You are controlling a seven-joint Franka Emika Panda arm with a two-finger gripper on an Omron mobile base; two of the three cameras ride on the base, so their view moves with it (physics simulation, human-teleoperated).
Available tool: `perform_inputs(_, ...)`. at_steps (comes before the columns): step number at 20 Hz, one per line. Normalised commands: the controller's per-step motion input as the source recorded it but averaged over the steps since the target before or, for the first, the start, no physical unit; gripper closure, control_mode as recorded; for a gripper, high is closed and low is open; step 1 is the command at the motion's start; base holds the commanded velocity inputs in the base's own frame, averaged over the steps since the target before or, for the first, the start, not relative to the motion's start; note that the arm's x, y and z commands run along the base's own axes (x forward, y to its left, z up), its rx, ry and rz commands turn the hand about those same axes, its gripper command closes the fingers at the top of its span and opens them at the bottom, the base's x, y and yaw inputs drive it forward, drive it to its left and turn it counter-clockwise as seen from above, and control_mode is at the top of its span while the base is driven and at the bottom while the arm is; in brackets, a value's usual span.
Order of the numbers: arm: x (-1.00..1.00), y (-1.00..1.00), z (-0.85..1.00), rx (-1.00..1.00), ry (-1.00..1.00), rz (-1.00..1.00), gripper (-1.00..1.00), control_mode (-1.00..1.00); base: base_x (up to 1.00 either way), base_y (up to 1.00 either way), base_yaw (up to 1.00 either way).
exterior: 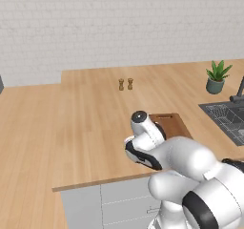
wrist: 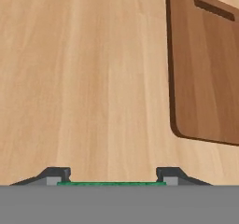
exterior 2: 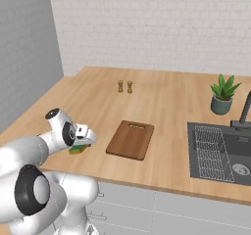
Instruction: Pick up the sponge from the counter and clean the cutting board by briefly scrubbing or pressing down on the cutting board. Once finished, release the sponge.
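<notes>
Nearest my hand camera, the gripper (wrist: 112, 181) has its two fingertips pinched against the ends of the sponge (wrist: 111, 184), a thin green strip spanning the wide gap between them, so I read it as held. Beneath runs the counter (exterior 2: 166, 102), the sponge near its front edge toward the left end. The cutting board (exterior 2: 130, 139) lies just to the right, slot handle pointing at the wall. The sponge looks light and soft; I judge a grip across its short sides should hold without crushing it.
</notes>
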Motion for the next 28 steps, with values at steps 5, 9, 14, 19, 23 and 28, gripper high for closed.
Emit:
perform_inputs(5,0.00,-0.08,-0.10,0.02,-0.01,0.04,1.00,-1.00,0.00,0.00,0.00)
perform_inputs(9,0.00,-0.13,-0.10,0.05,0.00,0.06,1.00,-1.00,0.00,0.00,0.00)
perform_inputs(14,0.00,-0.08,-0.41,0.03,-0.02,0.10,1.00,-1.00,0.00,0.00,0.00)
perform_inputs(19,0.00,0.00,-0.65,0.00,-0.13,0.12,1.00,-1.00,0.00,0.00,0.00)
perform_inputs(23,0.00,0.00,-0.58,0.00,-0.21,0.10,1.00,-1.00,0.00,0.00,0.00)
perform_inputs(28,-0.01,-0.08,-0.53,0.01,-0.17,0.08,1.00,-1.00,0.00,0.00,0.00)
